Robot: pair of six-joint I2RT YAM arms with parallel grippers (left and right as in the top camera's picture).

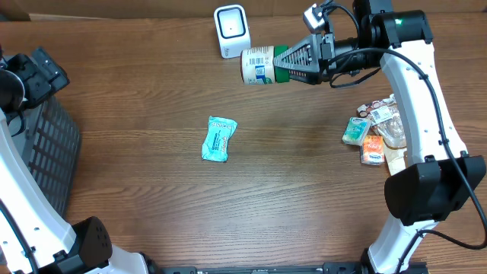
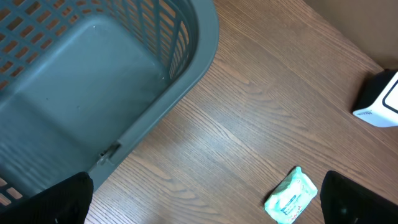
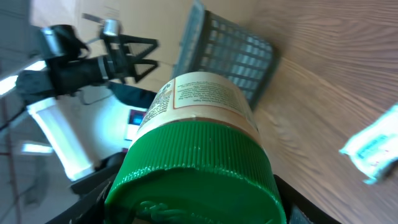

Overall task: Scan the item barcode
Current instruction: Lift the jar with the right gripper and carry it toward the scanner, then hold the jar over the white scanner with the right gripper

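Note:
My right gripper (image 1: pixel 295 65) is shut on the green lid (image 1: pixel 282 64) of a cream canister with a printed label (image 1: pixel 258 65). It holds the canister sideways above the table, with the far end just below the white scanner (image 1: pixel 232 30). In the right wrist view the green lid (image 3: pixel 193 177) fills the space between the dark fingers, and the labelled body (image 3: pixel 199 102) points away. My left gripper (image 2: pixel 205 214) stands open with nothing in it, over the table beside the grey basket (image 2: pixel 93 81). In the overhead view the left gripper (image 1: pixel 34 76) is at the far left.
A teal packet (image 1: pixel 219 138) lies mid-table, also seen as the teal packet (image 2: pixel 291 196) near my left gripper's right finger. A pile of small packets (image 1: pixel 377 133) lies at the right. The grey basket (image 1: pixel 49 144) stands at the left edge.

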